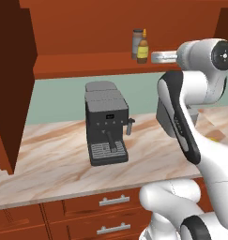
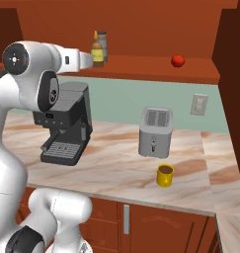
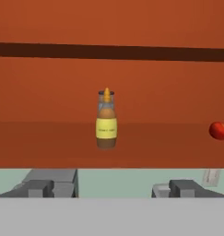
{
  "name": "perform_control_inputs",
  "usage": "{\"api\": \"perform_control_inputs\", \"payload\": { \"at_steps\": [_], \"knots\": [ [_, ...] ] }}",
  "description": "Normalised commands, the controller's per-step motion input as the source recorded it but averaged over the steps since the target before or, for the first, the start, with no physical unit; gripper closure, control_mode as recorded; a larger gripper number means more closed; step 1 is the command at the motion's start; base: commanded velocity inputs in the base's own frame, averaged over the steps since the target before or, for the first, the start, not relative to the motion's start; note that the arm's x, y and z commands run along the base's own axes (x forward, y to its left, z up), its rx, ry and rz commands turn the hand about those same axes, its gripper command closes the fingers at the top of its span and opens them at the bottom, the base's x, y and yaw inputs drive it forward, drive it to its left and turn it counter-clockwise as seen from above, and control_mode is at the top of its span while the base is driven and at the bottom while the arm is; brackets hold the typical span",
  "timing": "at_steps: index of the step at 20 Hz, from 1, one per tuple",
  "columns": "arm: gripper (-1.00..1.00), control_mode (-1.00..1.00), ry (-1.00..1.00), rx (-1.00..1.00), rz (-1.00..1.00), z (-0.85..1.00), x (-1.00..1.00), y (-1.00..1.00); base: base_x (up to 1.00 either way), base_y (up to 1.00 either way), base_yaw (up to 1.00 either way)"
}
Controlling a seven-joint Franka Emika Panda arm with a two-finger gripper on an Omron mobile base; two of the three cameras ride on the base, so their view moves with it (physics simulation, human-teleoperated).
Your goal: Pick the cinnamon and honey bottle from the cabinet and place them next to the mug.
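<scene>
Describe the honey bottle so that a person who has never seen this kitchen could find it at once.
Look at the open reddish-brown cabinet above the counter, on its shelf over the black coffee machine. The honey bottle is small and amber with a yellow pointed cap; the cinnamon right behind it is a plain grey cylinder.

Across the upper part of the right base view runs the cabinet [image 2: 141,29] shelf, carrying the honey bottle [image 2: 97,50] with the cinnamon [image 2: 102,45] just behind it at upper left, and a small red fruit [image 2: 178,61] well apart at upper right. Below, the marble tabletop [image 2: 116,165] holds a black coffee machine [image 2: 64,123] at left, a grey toaster [image 2: 155,131] in the centre, and the mug [image 2: 165,175] near the toaster, toward the lower right.
</scene>
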Motion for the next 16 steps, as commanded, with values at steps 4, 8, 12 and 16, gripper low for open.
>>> {"api": "perform_control_inputs", "payload": {
  "at_steps": [4,8,12,16],
  "knots": [
    [-1.00,-1.00,0.20,0.07,0.00,0.25,0.00,0.00,0.00,0.00,0.00],
    [-1.00,-1.00,0.33,0.04,0.01,0.00,0.01,0.00,0.00,0.00,0.00],
    [-1.00,-1.00,0.12,0.00,0.00,-0.15,0.00,0.01,0.00,0.00,0.00],
    [-1.00,-1.00,0.01,0.00,0.00,-0.20,0.12,0.03,0.00,0.00,0.00]
  ]
}}
